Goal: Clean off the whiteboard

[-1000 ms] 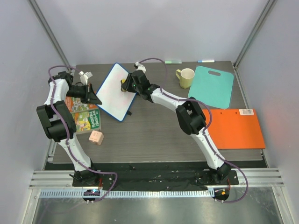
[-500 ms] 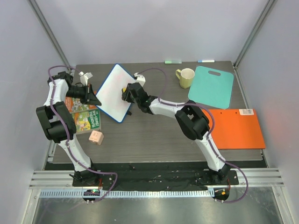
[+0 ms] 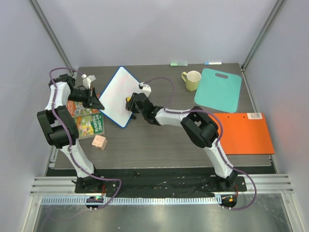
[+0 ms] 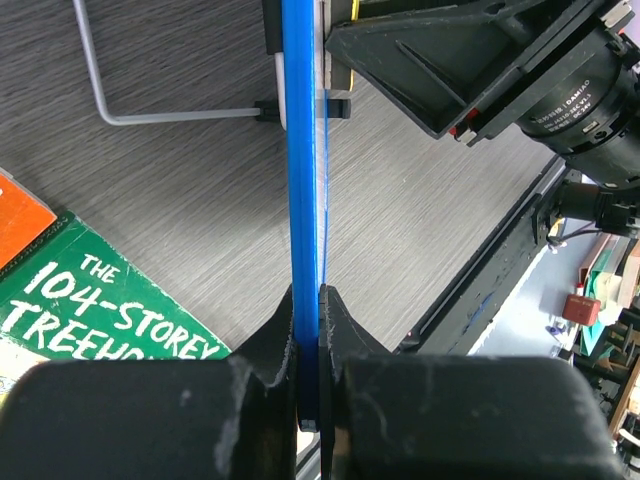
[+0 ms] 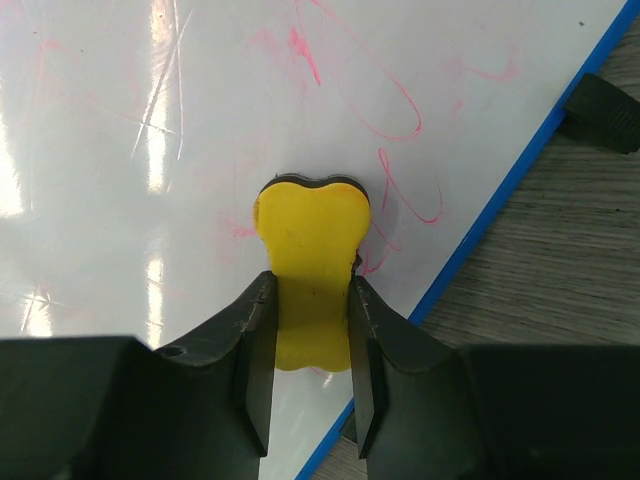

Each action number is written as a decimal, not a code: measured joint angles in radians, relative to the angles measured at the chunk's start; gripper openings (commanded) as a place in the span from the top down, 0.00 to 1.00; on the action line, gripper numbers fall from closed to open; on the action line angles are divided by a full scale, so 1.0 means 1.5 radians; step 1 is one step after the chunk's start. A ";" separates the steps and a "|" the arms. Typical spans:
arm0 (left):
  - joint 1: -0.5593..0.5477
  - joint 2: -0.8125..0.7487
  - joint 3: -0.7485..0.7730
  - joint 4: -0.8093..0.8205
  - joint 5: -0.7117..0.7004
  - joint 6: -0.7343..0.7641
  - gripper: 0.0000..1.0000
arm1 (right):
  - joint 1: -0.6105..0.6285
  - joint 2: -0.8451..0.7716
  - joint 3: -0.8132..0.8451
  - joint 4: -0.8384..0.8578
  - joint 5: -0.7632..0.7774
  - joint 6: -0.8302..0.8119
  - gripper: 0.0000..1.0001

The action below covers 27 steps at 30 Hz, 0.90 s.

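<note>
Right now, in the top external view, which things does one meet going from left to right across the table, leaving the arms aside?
green book → whiteboard → mug → teal cutting board

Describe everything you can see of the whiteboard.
The whiteboard is a glossy white rectangle with a thin blue rim and rounded corners, faint pink-red scribbles on its face. It stands tilted at the back left of the table, a wire stand at its back. The left gripper clamps its rim; the right gripper presses a yellow eraser against its face.
</note>
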 measured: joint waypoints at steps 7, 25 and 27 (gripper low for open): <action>0.000 0.000 0.000 -0.002 -0.002 0.000 1.00 | 0.018 0.001 0.020 -0.024 0.021 -0.022 0.99; 0.002 -0.002 -0.003 0.000 -0.001 0.013 1.00 | 0.015 -0.007 -0.003 0.000 -0.002 0.025 0.99; 0.002 -0.002 -0.003 0.001 -0.001 0.012 1.00 | 0.003 -0.007 0.003 -0.011 -0.016 0.034 0.99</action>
